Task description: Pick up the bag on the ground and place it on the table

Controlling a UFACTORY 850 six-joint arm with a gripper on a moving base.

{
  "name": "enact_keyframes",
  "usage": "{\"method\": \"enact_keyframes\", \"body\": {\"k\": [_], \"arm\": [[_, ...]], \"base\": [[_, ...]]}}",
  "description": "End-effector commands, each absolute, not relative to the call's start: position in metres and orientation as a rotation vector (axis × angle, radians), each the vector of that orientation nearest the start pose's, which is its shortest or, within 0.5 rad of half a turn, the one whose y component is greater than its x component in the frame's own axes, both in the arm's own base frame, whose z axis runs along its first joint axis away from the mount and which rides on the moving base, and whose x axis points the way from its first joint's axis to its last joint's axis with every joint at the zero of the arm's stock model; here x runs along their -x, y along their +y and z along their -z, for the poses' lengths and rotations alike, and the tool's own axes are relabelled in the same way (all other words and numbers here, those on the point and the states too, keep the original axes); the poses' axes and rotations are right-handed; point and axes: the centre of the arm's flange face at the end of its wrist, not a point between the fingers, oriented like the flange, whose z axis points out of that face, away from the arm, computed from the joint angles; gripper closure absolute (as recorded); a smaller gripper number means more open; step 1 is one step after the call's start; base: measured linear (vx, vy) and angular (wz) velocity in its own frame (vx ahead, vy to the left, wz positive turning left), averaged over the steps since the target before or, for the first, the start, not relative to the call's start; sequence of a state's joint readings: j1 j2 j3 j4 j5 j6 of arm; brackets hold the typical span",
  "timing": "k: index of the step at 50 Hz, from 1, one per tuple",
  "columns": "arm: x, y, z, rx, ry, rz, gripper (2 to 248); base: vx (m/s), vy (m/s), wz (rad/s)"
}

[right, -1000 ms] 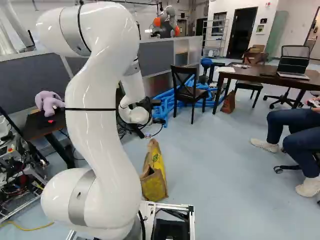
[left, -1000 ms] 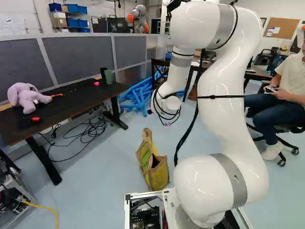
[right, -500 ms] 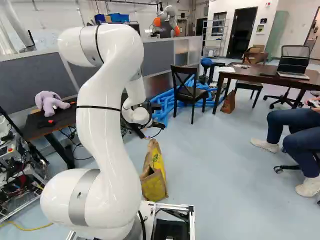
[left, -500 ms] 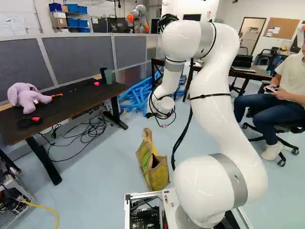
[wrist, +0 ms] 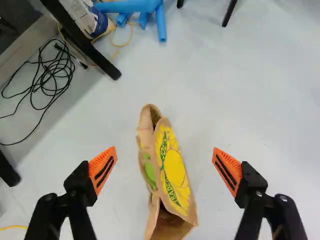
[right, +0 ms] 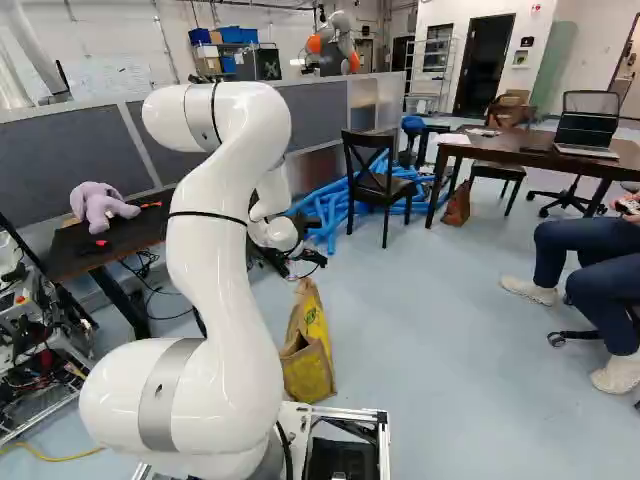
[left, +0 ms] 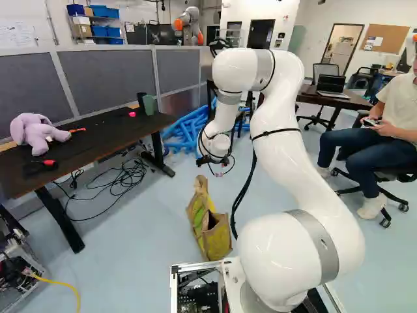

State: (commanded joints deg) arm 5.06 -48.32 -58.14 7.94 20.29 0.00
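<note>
"What's changed?"

"The arm (right: 210,230). Its raised elbow has come down and the wrist has dipped a little, in both base views. The base hasn't moved; its joint and the room line up as they did."

"And the bag (wrist: 175,167)?"

"Same spot on the floor (left: 137,241), just ahead of the base. Nothing has shifted it."

"How does the end effector (wrist: 165,171) stand?"

"Apart. Its fingers (wrist: 103,169) are spread wide, one toward each long side of the bag, and neither touches it. The bag lies below and between them in the wrist view."

"So what does that mean for the job?"

"I'd call it the approach, early on, with no grip made. The line-up looks promising, but it probably needs to go lower before closing. The bag looks soft, so it could fold or slip if only a thin bit is caught."

"And where does it go afterwards?"

"Can't say for sure. There's the dark surface (left: 98,140) with the plush toy (left: 39,132), and the farther wooden one (right: 490,147) with the laptop (right: 586,130). The first seems nearer, so I'd guess that one."
</note>
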Motion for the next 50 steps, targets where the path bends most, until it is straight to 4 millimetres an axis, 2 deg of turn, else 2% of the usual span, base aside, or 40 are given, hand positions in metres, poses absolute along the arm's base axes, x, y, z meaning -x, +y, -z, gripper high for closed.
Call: {"method": "enact_keyframes", "body": {"k": [16, 41, 50], "arm": [[-0.558, 0.059, -0.125, 3.053, 0.098, 0.672, 3], [-0.556, 0.061, -0.085, 3.089, 0.166, 0.466, 3], [-0.557, 0.061, -0.072, 3.106, 0.08, 0.446, 3]], "base": [[0.0, 0.0, 0.0], [0.0, 0.0, 0.0], [0.0, 0.0, 0.0]]}}
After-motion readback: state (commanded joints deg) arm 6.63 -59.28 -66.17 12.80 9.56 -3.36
